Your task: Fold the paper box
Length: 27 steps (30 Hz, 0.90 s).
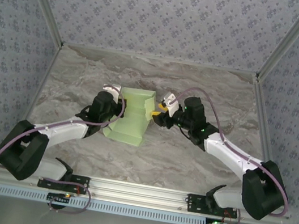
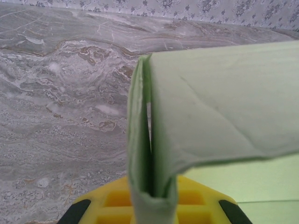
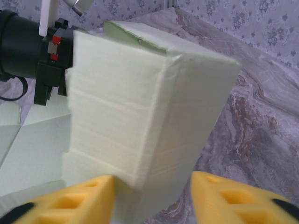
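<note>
Where the left arm (image 1: 60,129) reaches in from the 7 o'clock corner of the grey marbled surface (image 1: 199,155), its left gripper (image 2: 153,196) is clamped on the paper box (image 1: 132,115). The yellow fingers (image 2: 201,198) are pressed together on a doubled layer of pale green card that stands upright between them. From that pinched edge, a wider panel of the card bends away toward 3 o'clock in the left wrist view. Seen from above, the paper box sits near the middle of the surface, between the two arms. It is partly formed, with a raised section at its 12 o'clock end and a flatter flap spreading toward 6 o'clock. The left gripper holds it on the 9 o'clock side. On the box's 3 o'clock side is the right gripper (image 3: 152,200), at the end of the right arm (image 1: 229,151), which comes in from the 5 o'clock corner. Its jaws stand apart around a folded corner of the box. The left-hand yellow finger (image 3: 79,200) looks to be touching the card, while the other finger is clear of it, with a strip of surface showing in the gap.
</note>
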{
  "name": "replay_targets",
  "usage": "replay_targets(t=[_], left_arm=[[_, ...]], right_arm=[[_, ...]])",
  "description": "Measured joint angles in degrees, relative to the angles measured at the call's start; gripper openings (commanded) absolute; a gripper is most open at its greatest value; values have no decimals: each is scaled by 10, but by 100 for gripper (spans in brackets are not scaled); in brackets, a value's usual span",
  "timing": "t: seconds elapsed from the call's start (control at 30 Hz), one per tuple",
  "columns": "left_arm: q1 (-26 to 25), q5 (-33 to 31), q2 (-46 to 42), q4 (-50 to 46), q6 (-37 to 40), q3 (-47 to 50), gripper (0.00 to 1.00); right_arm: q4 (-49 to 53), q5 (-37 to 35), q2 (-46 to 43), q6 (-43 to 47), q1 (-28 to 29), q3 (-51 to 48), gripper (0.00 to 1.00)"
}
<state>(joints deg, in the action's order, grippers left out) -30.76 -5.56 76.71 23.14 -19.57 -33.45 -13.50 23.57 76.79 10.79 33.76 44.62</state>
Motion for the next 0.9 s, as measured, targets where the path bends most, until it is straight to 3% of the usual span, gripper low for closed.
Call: replay_targets(t=[0.27,0.33,0.4,0.47,0.57,0.67,0.77,0.9], left_arm=[[-5,25,9,6,0,0,0],[-5,27,10,8,0,0,0],[-5,31,10,8,1,0,0],[-5,37,10,8,5,0,0],[-9,47,11,8,9,0,0],[-9,53,14,8,11,0,0],[-9,53,14,8,11,0,0],[-9,58,14,7,11,0,0]], right_arm=[[0,103,12,11,-39,6,60],[1,115,16,11,-43,10,66],[3,130,17,13,-42,11,83],[5,147,19,22,-40,11,84],[11,170,20,35,-39,12,82],[11,171,20,39,-39,12,74],[3,152,20,33,-39,10,65],[-32,89,20,8,-33,-5,62]])
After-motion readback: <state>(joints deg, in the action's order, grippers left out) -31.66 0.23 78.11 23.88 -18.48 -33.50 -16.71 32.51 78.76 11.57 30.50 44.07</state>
